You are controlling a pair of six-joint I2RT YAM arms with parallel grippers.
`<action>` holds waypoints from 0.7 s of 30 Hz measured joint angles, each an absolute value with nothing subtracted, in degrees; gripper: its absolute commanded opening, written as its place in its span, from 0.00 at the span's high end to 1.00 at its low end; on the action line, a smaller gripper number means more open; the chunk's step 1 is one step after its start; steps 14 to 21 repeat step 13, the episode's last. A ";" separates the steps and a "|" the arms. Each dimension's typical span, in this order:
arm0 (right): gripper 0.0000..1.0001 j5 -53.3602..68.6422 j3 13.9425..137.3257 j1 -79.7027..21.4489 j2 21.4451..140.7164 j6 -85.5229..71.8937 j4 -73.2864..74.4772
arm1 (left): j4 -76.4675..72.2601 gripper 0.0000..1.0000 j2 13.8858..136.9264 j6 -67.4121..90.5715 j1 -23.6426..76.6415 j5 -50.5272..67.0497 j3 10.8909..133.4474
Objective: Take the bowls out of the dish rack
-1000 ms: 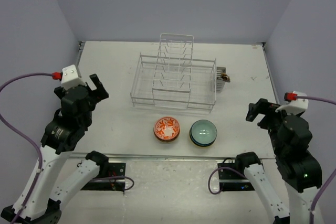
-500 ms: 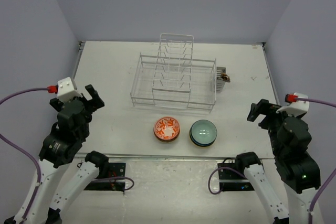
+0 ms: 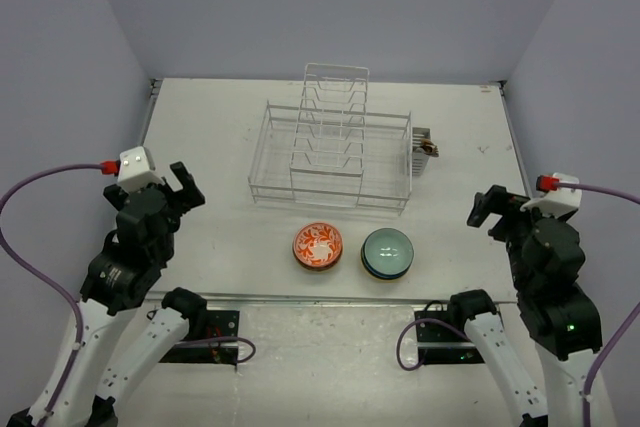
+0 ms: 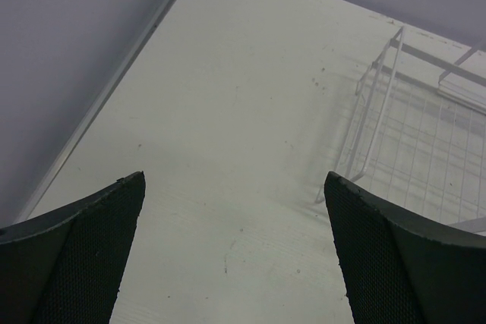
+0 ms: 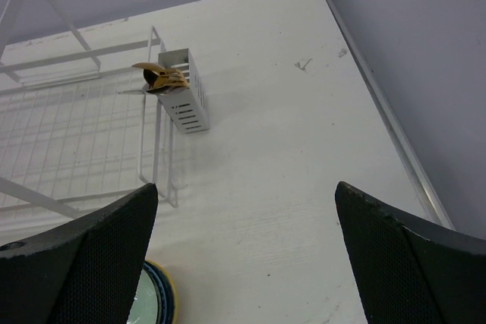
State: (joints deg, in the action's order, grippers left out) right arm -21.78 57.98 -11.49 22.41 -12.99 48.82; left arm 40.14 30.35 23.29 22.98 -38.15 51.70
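The white wire dish rack [image 3: 332, 152] stands at the table's middle back and holds no bowls that I can see. Its corner shows in the left wrist view [image 4: 380, 119] and its side in the right wrist view [image 5: 83, 134]. An orange-red bowl with a white motif [image 3: 317, 246] and a pale blue-green bowl [image 3: 388, 253], which looks stacked on others, sit on the table in front of the rack. The blue-green bowl's edge shows in the right wrist view [image 5: 156, 303]. My left gripper [image 3: 182, 184] is open and empty at the left. My right gripper [image 3: 486, 207] is open and empty at the right.
A small white side caddy [image 3: 421, 150] with a brown item in it hangs on the rack's right end; it also shows in the right wrist view [image 5: 182, 89]. Walls enclose the table on three sides. A metal rail [image 3: 300, 298] runs along the near edge.
My left arm drew back toward the near left, then shifted slightly to the right. My right arm moved only slightly. The bowls and rack have not moved.
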 measured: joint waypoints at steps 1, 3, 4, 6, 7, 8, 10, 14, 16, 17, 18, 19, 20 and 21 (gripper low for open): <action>0.01 -21.71 57.63 -11.49 22.41 -12.82 48.36 | 40.10 0.00 30.37 23.27 22.98 -37.95 51.48; 0.01 -21.52 56.88 -11.49 22.41 -12.58 48.03 | 39.94 0.00 30.46 23.29 22.98 -37.78 51.13; 0.01 -21.52 56.58 -11.49 22.41 -12.51 48.01 | 39.92 0.00 30.55 23.29 22.98 -37.76 50.98; 0.01 -21.50 56.21 -11.49 22.41 -12.49 47.92 | 39.90 0.00 30.79 23.29 22.98 -37.71 50.81; 0.01 -21.50 56.07 -11.49 22.41 -12.40 47.86 | 39.83 0.00 30.96 23.29 22.98 -37.69 50.72; 0.01 -21.47 55.94 -11.49 22.41 -12.38 47.68 | 39.83 0.00 31.16 23.29 22.98 -37.67 50.72; 0.01 -21.50 55.81 -11.49 22.41 -12.40 47.27 | 39.59 0.00 31.44 23.27 22.98 -37.67 50.72; 0.01 -21.54 55.77 -11.49 22.41 -12.56 46.63 | 39.03 0.00 31.73 23.09 22.98 -37.67 50.68; 0.01 -21.54 55.77 -11.49 22.41 -12.56 46.63 | 39.03 0.00 31.73 23.09 22.98 -37.67 50.68; 0.01 -21.54 55.77 -11.49 22.41 -12.56 46.63 | 39.03 0.00 31.73 23.09 22.98 -37.67 50.68; 0.01 -21.54 55.77 -11.49 22.41 -12.56 46.63 | 39.03 0.00 31.73 23.09 22.98 -37.67 50.68; 0.01 -21.54 55.77 -11.49 22.41 -12.56 46.63 | 39.03 0.00 31.73 23.09 22.98 -37.67 50.68; 0.01 -21.54 55.77 -11.49 22.41 -12.56 46.63 | 39.03 0.00 31.73 23.09 22.98 -37.67 50.68; 0.01 -21.54 55.77 -11.49 22.41 -12.56 46.63 | 39.03 0.00 31.73 23.09 22.98 -37.67 50.68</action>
